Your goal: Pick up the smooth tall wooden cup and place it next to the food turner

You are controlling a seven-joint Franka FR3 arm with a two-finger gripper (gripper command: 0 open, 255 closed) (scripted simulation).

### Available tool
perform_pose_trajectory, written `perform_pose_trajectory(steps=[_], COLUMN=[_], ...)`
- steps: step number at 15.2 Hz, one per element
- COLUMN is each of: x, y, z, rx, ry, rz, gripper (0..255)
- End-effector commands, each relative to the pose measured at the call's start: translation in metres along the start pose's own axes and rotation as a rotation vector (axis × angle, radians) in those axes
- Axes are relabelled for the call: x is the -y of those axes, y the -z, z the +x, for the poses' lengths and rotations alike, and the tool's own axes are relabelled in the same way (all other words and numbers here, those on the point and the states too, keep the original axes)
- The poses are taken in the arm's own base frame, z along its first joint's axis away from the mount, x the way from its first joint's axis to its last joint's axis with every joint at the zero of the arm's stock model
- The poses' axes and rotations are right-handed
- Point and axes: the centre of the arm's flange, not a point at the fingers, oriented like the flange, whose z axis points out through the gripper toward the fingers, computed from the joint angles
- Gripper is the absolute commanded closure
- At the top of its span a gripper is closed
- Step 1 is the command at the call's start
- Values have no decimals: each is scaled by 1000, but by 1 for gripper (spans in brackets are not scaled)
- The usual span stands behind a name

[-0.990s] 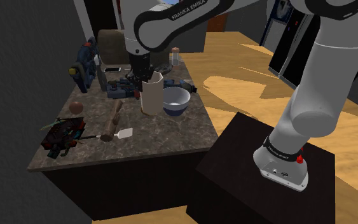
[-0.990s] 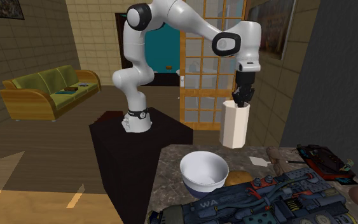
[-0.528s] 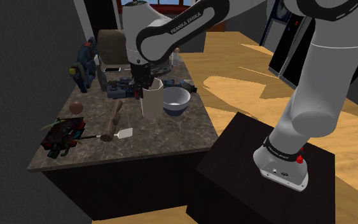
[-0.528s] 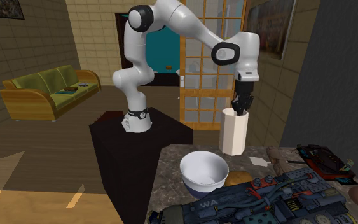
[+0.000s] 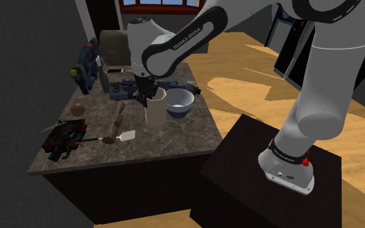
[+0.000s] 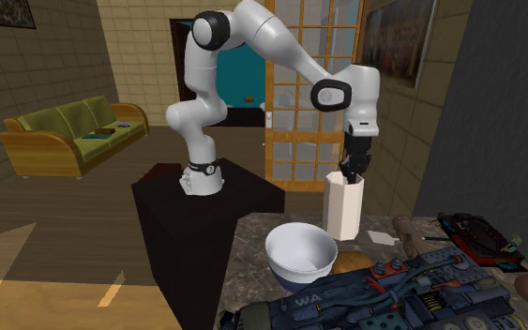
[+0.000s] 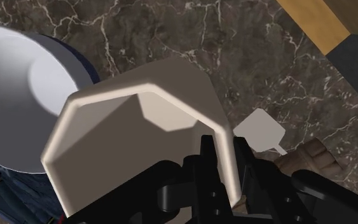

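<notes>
The tall pale beige faceted cup point(image 5: 155, 109) stands upright just over or on the dark marble counter point(image 5: 174, 137), between the white bowl and the food turner. My black gripper point(image 5: 147, 95) is shut on its rim, one finger inside and one outside. Seen from the wrist, the cup wall point(image 7: 107, 137) is clasped by the gripper point(image 7: 225, 167). The food turner's white blade point(image 7: 261, 130) lies flat just beyond that rim. In the shoulder view the blade point(image 5: 127, 135) lies a short way in front of the cup. The second exterior view has the cup point(image 6: 342, 208) hanging from the gripper point(image 6: 351, 172).
A white bowl point(image 5: 179, 102) sits right beside the cup. A wooden rolling pin point(image 5: 116, 123) lies next to the turner. Blue tool-like objects point(image 6: 384, 291) and a dark red-black gadget point(image 5: 64, 139) crowd the counter's far side and corner. The counter edge is near the stand point(image 5: 265, 181).
The gripper has carried the cup downward. The cup now sits lower, at counter level.
</notes>
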Motion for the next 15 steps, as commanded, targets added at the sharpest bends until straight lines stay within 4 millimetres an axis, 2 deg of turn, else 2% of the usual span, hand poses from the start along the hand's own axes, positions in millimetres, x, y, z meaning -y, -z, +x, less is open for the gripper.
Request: perform_pose_trajectory(steps=[1,8,15], x=[0,1,1], y=[-10,-49,-49], z=[-1,-5,-5], rx=[-1,-1,-1], ry=[0,0,0], rz=[1,1,1], gripper=[255,255,255])
